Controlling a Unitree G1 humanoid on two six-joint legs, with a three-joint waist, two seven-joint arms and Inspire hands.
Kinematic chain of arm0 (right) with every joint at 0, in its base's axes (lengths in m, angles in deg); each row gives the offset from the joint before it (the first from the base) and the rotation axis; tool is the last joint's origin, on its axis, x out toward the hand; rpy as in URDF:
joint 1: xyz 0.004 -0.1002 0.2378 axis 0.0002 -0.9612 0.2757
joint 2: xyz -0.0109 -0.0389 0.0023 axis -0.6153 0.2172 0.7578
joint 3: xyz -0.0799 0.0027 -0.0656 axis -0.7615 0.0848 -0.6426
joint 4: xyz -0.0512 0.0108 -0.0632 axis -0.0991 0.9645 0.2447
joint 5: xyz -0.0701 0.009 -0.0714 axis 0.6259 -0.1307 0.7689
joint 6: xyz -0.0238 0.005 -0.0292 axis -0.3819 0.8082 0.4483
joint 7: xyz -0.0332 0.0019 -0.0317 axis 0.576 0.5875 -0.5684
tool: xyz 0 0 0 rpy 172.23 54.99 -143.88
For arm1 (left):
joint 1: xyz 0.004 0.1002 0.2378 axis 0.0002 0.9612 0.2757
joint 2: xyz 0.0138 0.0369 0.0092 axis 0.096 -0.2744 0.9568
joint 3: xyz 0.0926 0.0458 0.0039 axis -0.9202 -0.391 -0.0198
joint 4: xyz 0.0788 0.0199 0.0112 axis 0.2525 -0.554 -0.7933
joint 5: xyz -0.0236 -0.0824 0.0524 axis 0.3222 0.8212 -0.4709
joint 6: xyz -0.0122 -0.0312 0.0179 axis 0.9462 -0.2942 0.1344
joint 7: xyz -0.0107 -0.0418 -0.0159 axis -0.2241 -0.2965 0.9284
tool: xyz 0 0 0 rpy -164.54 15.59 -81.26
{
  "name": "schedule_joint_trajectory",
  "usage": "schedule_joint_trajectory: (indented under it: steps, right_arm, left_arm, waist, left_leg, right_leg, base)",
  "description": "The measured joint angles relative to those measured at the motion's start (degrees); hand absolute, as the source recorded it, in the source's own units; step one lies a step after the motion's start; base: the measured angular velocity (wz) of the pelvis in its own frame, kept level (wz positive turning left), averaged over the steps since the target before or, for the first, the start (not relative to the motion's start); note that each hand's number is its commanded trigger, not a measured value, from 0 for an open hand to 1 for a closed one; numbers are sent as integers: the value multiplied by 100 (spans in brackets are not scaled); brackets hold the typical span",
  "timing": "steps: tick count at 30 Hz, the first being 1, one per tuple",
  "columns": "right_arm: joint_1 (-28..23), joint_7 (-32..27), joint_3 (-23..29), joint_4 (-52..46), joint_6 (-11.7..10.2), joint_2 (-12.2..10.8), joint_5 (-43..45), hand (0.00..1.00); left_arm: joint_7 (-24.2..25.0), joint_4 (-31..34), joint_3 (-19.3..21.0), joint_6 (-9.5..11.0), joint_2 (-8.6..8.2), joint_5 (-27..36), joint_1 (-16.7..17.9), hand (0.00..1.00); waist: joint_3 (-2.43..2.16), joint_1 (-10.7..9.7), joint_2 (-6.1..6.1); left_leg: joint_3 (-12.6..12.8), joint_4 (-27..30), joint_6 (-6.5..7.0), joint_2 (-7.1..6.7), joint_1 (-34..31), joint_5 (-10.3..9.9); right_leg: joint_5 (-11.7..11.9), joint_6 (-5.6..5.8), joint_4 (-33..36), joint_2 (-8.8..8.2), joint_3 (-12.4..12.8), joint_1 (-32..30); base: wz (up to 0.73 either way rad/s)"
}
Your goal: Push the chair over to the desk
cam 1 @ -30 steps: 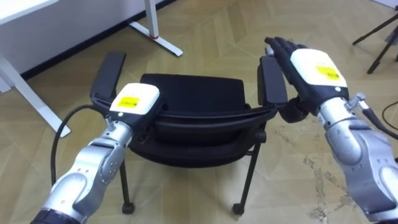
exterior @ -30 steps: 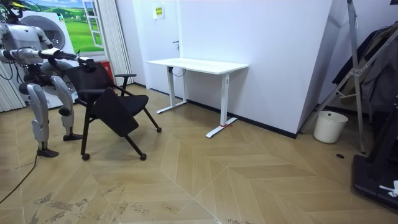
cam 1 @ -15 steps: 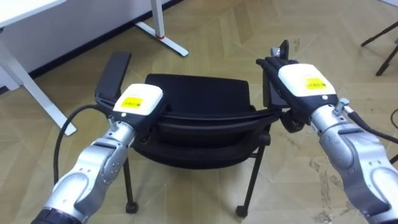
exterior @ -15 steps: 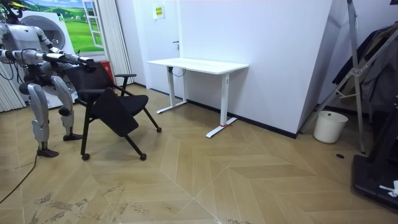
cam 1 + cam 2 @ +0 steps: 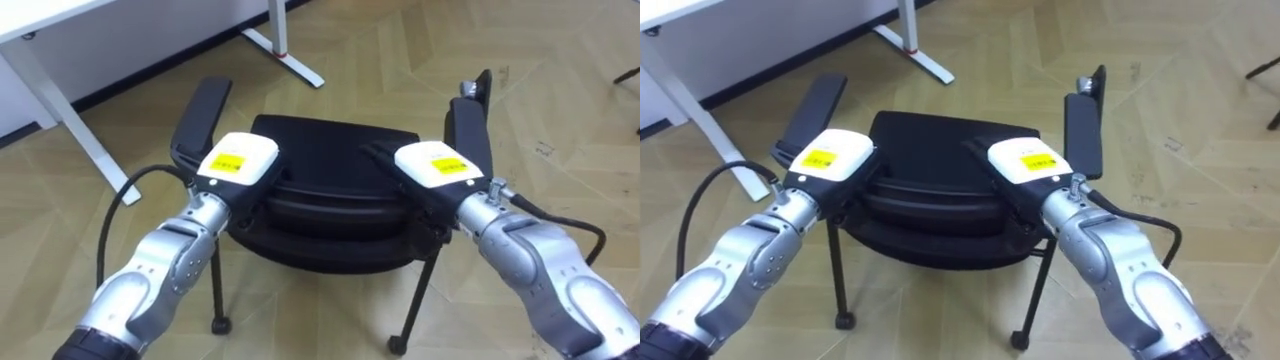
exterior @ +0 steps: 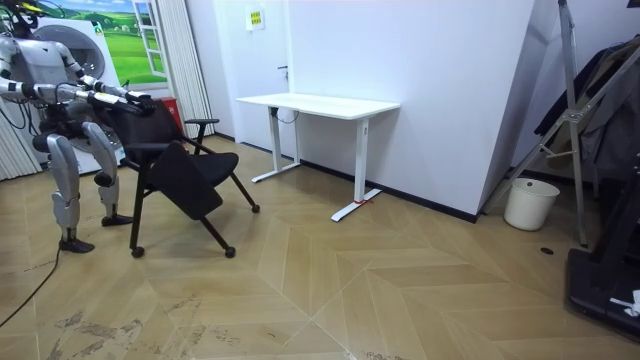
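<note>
A black chair (image 5: 325, 150) with two armrests stands just in front of me, its back towards me. My left hand (image 5: 238, 160) lies on the left end of the backrest's top edge, next to the left armrest (image 5: 200, 115); its fingers are hidden past the edge. My right hand (image 5: 432, 165) rests on the right end of the same edge, beside the right armrest (image 5: 470, 130), with dark fingers (image 5: 378, 155) angled inward to the left over the backrest. In the room view I stand at the left behind the chair (image 6: 185, 165), both arms stretched out to it.
A white desk (image 6: 320, 104) stands against the wall beyond the chair; its leg (image 5: 70, 130) and foot (image 5: 295, 60) lie ahead to the left. A white bin (image 6: 527, 203) and a stand (image 6: 585, 110) are at the room view's far right. Open parquet floor lies between.
My right hand has come down and to the left, from raised over the right armrest onto the backrest's top edge. My left hand has stayed on the backrest.
</note>
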Motion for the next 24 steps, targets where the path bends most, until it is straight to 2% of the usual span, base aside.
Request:
schedule_joint_trajectory:
  steps: [4,9,10,18,24]
  right_arm:
    - [50,122,-6,-6,-61,-5,43,0]
    - [91,245,-42,-5,-71,-123,187,0]
    - [90,253,-42,-5,-73,-139,187,0]
    - [89,296,-42,2,-124,-190,174,0]
    - [89,298,-37,164,-135,-192,-162,0]
  left_arm:
    - [-12,15,-64,71,2,0,-74,100]
    - [-16,29,-109,163,-3,-2,-131,100]
    - [-16,25,-119,163,-3,-2,-144,100]
    - [-30,21,-137,181,3,-3,-168,100]
    - [-58,19,-194,175,-1,-2,-170,100]
  waist:
    - [19,47,-40]
    - [40,123,-74]
    - [39,123,-75]
    - [37,127,-82]
    - [25,125,-86]
  left_leg:
    - [-112,-144,-49,-39,16,43]
    - [-199,-146,-50,-57,11,45]
    - [-284,-148,-50,-69,11,45]
    - [-451,-159,-50,-91,26,45]
    - [-511,-215,-50,-97,83,45]
  right_leg:
    - [0,0,-70,6,-47,21]
    - [0,0,-75,8,-62,41]
    - [0,0,-66,8,-63,43]
    - [0,0,-67,12,-107,76]
    - [1,-1,-50,12,-200,124]
  base:
    - [12]
    - [6]
    - [4]
    - [2]
    - [3]
